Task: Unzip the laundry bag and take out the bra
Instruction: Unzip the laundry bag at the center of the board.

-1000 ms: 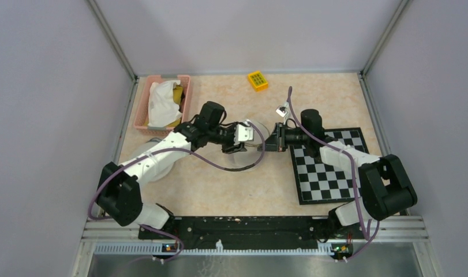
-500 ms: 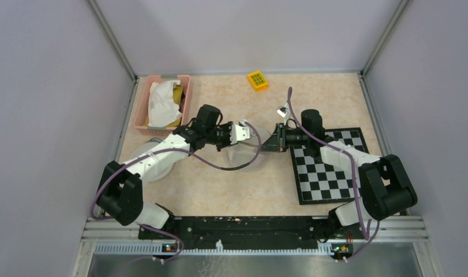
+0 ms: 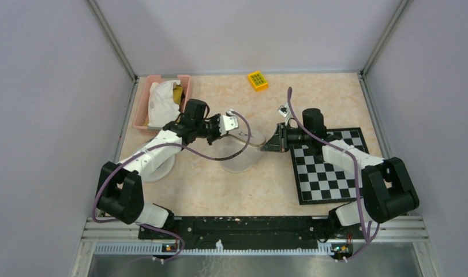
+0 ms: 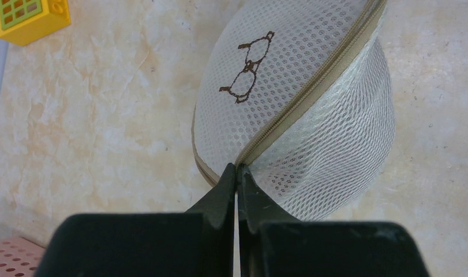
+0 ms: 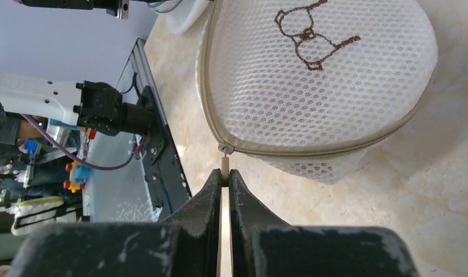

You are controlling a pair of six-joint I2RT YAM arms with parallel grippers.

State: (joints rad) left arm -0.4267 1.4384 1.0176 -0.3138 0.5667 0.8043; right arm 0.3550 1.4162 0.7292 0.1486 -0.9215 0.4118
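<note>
While both arms reach out from their bases at the near edge of the table (image 3: 208, 190), a black and white checkered mat (image 3: 326, 167) lies near on the right, under the right forearm. Past it, at the middle of the table, sits the laundry bag (image 3: 238, 157), a domed white mesh pouch with a small brown drawing on top and a tan zip (image 4: 312, 81) running round its edge; the zip is shut along the length that shows. What lies inside cannot be made out through the mesh.

From the right, the right gripper (image 5: 224, 176) has its fingers pressed together on the zip pull (image 5: 224, 164), which hangs off the bag's side. From the far left, the left gripper (image 4: 237, 173) is pinched tight on the bag's edge, right where the zip seam runs.

Farther back on the left stands a pink basket (image 3: 143, 109) with a white cloth (image 3: 159, 101) in it. A yellow block (image 3: 257, 80) lies near the back wall, well apart from the bag.
</note>
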